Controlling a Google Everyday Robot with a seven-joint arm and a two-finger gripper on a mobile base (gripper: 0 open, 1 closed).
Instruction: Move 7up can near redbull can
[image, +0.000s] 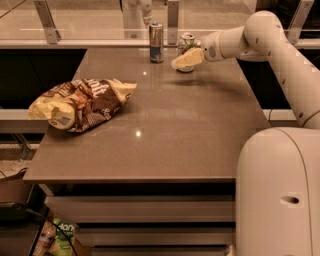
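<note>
The 7up can (187, 42), short and white with green lettering and a silver top, stands at the far edge of the grey table (165, 130). My gripper (183, 60) reaches in from the right and is open around the 7up can; one cream finger (189, 58) crosses the can's lower front. The redbull can (156, 43), tall, slim, blue and silver, stands upright a short way to the left of the 7up can, apart from it.
A crumpled brown and yellow chip bag (80, 103) lies on the table's left side. A glass rail with metal posts (47, 22) runs behind the table. My white arm and base (277, 190) fill the right side. Shelves sit under the table.
</note>
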